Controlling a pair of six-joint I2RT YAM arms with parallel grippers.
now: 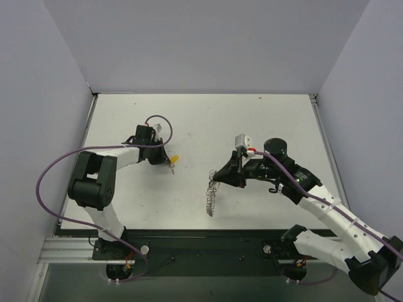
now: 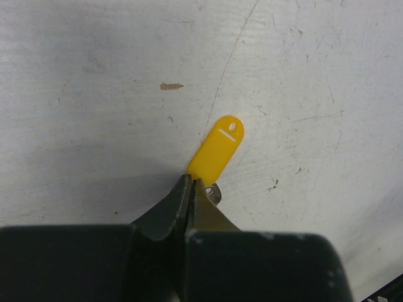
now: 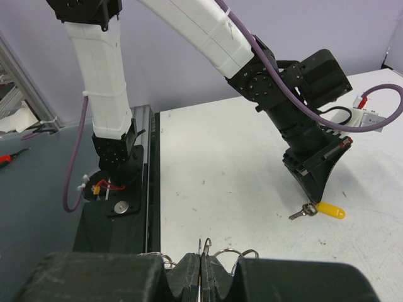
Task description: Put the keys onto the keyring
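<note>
Top view: the silvery coiled-wire keyring [image 1: 212, 196] is pinched at its upper end by the closed right jaws, w/ the rest hanging above the white counter [image 1: 264, 119], probably to steady it. Left wrist: the yellow plastic-headed key [image 2: 217, 150] is clamped at the head's base by the left jaws. Right wrist: the key's blade is left bare, presumably for threading, and is kept well apart from the ring.

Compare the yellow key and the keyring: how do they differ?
The yellow key is small, with a solid yellow head; the keyring is a longer, silvery wire coil. The key sits in the left gripper, the keyring in the right gripper. Both are pinched by shut jaws.
</note>
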